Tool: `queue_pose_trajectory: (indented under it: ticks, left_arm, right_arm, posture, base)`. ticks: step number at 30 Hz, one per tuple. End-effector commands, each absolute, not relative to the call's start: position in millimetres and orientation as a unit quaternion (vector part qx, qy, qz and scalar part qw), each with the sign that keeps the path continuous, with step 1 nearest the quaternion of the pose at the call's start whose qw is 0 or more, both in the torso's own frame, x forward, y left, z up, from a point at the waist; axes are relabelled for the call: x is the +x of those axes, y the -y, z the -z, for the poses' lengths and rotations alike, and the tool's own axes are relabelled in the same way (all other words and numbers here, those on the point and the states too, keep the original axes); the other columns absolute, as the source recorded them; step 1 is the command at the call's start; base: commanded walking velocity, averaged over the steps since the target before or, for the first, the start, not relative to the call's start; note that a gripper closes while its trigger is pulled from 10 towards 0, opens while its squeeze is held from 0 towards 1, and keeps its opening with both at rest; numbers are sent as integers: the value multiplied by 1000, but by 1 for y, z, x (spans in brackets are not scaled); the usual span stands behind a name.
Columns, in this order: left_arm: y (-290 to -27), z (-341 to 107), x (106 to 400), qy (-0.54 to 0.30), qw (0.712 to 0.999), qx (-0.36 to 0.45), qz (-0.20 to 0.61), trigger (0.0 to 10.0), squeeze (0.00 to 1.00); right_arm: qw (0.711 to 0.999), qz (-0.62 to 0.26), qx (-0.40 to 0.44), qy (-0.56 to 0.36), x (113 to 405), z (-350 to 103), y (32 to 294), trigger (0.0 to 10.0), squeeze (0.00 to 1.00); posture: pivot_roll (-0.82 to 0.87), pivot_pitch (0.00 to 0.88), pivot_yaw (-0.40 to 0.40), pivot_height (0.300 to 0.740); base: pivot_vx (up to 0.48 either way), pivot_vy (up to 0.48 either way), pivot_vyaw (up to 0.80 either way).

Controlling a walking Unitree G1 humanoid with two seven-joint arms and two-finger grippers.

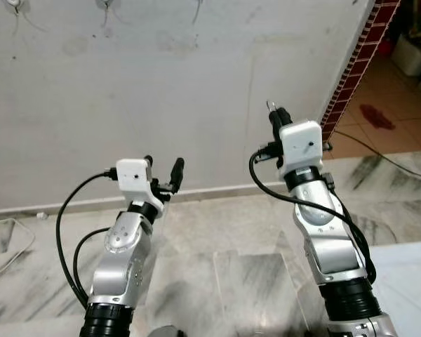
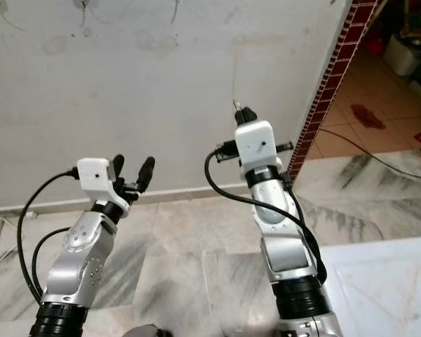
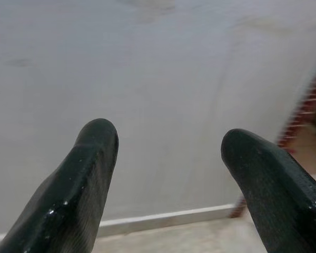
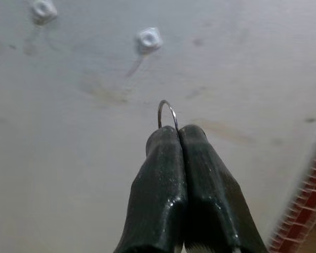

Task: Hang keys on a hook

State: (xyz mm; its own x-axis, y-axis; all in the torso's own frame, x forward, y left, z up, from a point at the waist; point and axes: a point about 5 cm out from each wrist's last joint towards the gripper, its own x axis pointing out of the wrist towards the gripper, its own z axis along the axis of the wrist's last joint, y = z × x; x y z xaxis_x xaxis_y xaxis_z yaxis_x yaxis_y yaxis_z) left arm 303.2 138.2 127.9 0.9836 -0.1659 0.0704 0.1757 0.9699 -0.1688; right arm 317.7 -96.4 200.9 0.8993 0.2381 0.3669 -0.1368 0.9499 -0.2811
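Facing a pale plaster wall [image 1: 161,91] across a marble floor [image 1: 217,232], both arms raised. On the right, the right gripper [image 4: 177,130] lifted toward the wall, its two black fingers [image 4: 159,174] pressed together and pinching a thin wire key ring [image 4: 167,112], whose loop pokes out just beyond the tips. Also visible from the head camera as a small glint above the right gripper's tip. Keys themselves hidden, probably hanging behind the fingers, though hard to tell from here.

Farther up the wall, two small white hooks [image 4: 148,39] side by side, well apart from the ring and above it; the nearer one the likely target. To the far right, a red brick edge [image 1: 354,63] and a tiled room beyond.

On the left, the left gripper [image 1: 163,173] held lower, fingers spread wide apart and holding nothing, pointed at the bare wall.

Judged as the approach step: ring in hand, not yet at a hook.

Handling: light, stiff metal, smooth and apt to swivel or slip in a narrow pinch. Best held low on the ring, leaving the upper arc free, as now, so the open loop can pass over the hook's tip. Little risk of breakage; more risk of the loop twisting edge-on and missing the hook.
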Motion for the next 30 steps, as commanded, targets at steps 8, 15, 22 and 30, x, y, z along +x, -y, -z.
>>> queue_pose_trajectory:
  ticks: [8,15,22,30]
  left_arm:
    - [-136,-129,303,31,992,-90,86,10000,0]
    - [-136,-129,304,32,991,-93,86,10000,0]
    - [-136,-129,304,31,991,-92,86,10000,0]
    - [-136,-128,304,30,992,-89,86,10000,0]
  right_arm:
    - [964,-104,-133,208,316,-202,97,10000,0]
    - [963,-103,-135,207,316,-202,98,10000,0]
    - [963,-104,-135,207,317,-202,98,10000,0]
    - [964,-102,-135,206,316,-201,98,10000,0]
  posture:
    - [-18,157,34,740]
    - [-18,158,35,740]
    - [-17,159,34,740]
    - [-19,158,34,740]
  base:
    - [338,0,0]
    - [350,200,0]
    - [316,362,0]
    - [331,346,0]
